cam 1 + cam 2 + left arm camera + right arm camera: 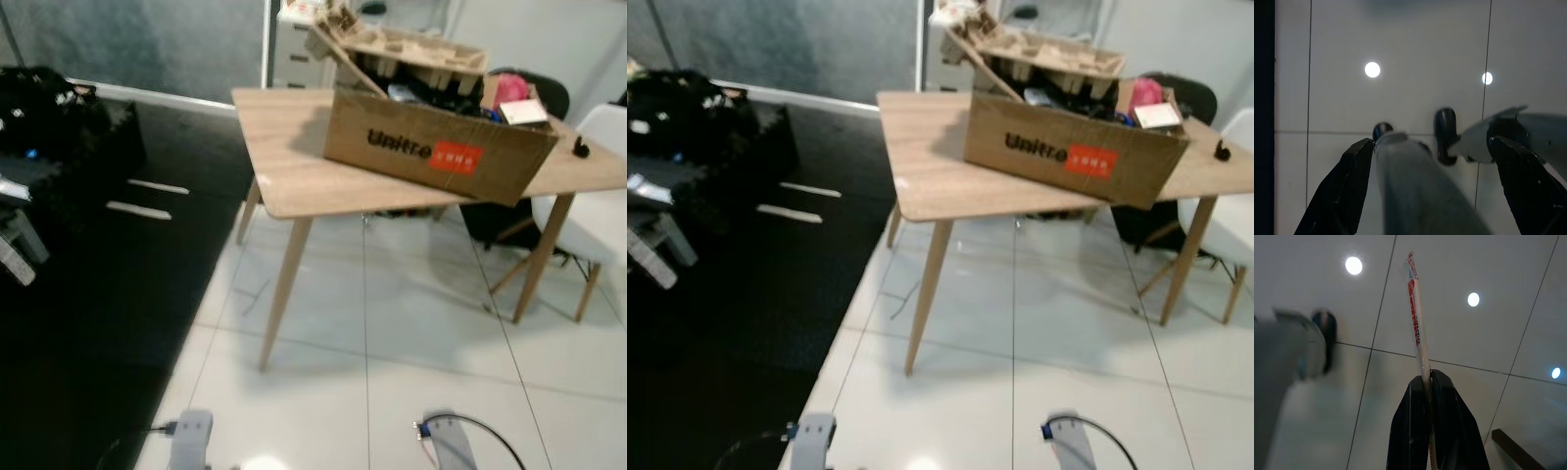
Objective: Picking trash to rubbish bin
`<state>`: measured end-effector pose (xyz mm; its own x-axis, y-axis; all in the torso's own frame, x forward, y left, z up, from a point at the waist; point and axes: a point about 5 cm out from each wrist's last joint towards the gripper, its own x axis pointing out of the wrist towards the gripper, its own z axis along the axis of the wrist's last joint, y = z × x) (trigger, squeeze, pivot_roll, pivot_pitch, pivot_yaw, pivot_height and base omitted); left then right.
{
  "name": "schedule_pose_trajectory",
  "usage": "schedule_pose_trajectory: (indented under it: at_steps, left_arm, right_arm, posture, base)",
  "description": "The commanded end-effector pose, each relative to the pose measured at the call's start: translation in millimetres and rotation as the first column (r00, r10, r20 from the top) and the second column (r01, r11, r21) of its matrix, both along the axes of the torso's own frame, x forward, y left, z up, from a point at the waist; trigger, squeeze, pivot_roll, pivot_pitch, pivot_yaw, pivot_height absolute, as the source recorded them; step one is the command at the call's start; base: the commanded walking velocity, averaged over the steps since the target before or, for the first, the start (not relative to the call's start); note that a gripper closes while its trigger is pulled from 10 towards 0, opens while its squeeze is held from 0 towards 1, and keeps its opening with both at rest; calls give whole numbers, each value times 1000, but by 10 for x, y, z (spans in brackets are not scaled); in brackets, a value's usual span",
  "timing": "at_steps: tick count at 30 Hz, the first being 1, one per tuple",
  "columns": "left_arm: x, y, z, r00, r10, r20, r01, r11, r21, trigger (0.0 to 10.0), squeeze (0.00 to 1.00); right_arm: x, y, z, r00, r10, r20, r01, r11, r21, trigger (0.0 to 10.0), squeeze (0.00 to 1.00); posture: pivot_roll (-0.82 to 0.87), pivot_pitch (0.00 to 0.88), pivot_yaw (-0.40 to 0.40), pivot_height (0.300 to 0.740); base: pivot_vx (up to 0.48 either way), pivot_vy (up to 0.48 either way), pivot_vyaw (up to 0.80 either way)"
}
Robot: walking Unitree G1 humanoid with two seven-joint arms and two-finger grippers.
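Wooden table (294,157) ahead on slanted legs, standing on white tiled floor (392,323)

Cardboard box (431,147) on the table, printed "Unitre" with a red label, overhanging the near edge a little; stuffed with molded cardboard inserts (411,49) and dark odds and ends, a pink item (509,90) near its far right corner

Small black object (582,149) on the table, right of the box

White chair (602,211) just beside the table on the right; dark chair (534,93) behind the box

Black mat (108,294) covering the floor to the left, two pale strips (147,196) lying on it; heap of black gear (59,117) at the far left, blurred

Both silver arms low at the bottom of the head views, left arm (191,436) near the mat's edge, right arm (451,441) with a black cable looping off it

Right gripper (1429,377) hanging over the tiles, fingers pressed together on a wrapper (1418,318): thin, white with red print, pinched at its lower part and sticking straight out past the fingertips, its torn end free

Left gripper (1435,142) hanging over the tiles too, fingers (1339,191) spread wide apart, nothing between them; robot's grey leg and dark feet blurred beyond them

Ceiling lights reflected as bright spots in the glossy tiles
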<state>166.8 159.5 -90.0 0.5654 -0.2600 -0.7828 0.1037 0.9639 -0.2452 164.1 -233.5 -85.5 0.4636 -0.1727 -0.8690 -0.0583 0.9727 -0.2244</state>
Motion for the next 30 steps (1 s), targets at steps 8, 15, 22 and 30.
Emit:
schedule_pose_trajectory:
  at_steps: [8, 15, 22, 30]
  left_arm:
    - [-38, -18, -19, 1000, -23, -19, 23, 1000, 3, 10000, 0]
    - [-20, -24, -12, 999, -31, -16, 31, 1000, 4, 10000, 0]
    - [-19, -31, -11, 999, -33, -14, 33, 999, 1, 10000, 0]
    - [-43, -34, -22, 999, -31, -21, 31, 1000, -1, 10000, 0]
  right_arm:
    - [-28, -96, 12, 1000, -26, -5, 26, 999, -23, 10000, 0]
    - [-27, -113, 18, 1000, -30, -3, 30, 999, -27, 10000, 0]
    - [-16, -139, 29, 999, -50, 7, 51, 998, -36, 10000, 0]
    - [5, -231, 66, 994, -102, 28, 104, 993, -53, 10000, 0]
  posture:
    - [67, 46, -75, 740]
    - [65, 39, -74, 740]
    - [64, 40, -74, 740]
    - [61, 52, -74, 740]
  base:
    - [348, 0, 0]
    - [349, 0, 0]
    - [348, 0, 0]
    - [319, 0, 0]
